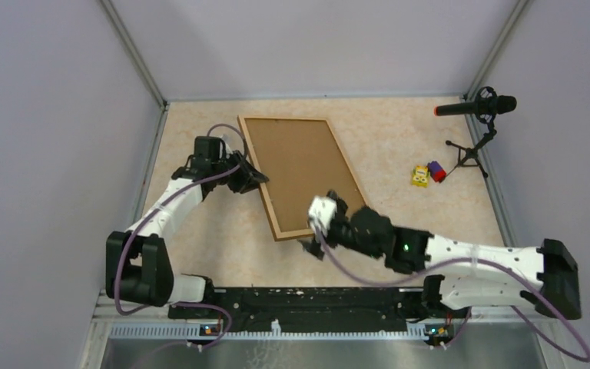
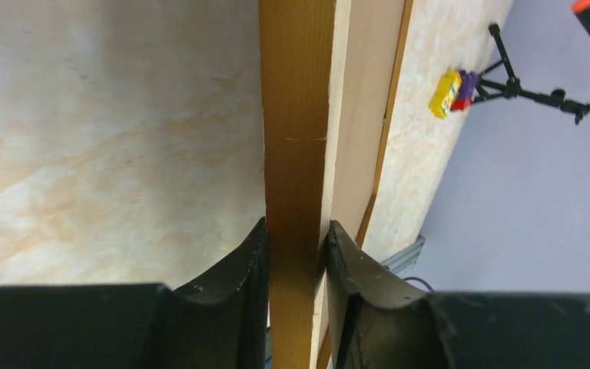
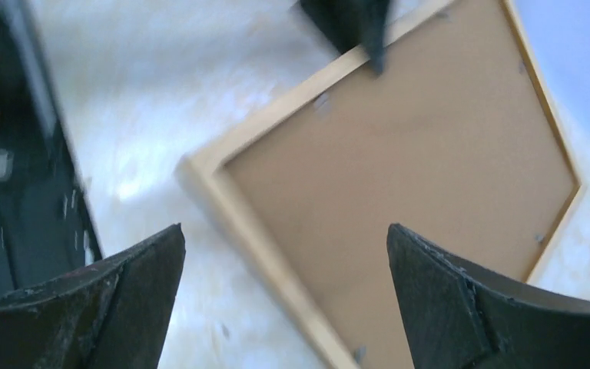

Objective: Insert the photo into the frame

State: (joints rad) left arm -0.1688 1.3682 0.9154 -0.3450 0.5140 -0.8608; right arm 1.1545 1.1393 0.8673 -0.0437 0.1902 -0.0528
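The light wood frame [image 1: 344, 163] is tilted, its left side held up off the table, with its back up, and a brown backing board [image 1: 299, 169] fills it. My left gripper [image 1: 250, 175] is shut on the frame's left long side, which shows between its fingers in the left wrist view [image 2: 296, 115]. My right gripper [image 1: 319, 231] is open and empty, hovering over the frame's near short side. The right wrist view shows the frame's near left corner [image 3: 200, 165] and the board [image 3: 407, 154] between the wide-open jaws. The photo is not in view.
A small yellow, purple and red block cluster [image 1: 426, 174] lies at the right, beside a microphone on a black tripod [image 1: 476, 108]. Grey walls enclose the table on three sides. A black rail [image 1: 299, 301] runs along the near edge.
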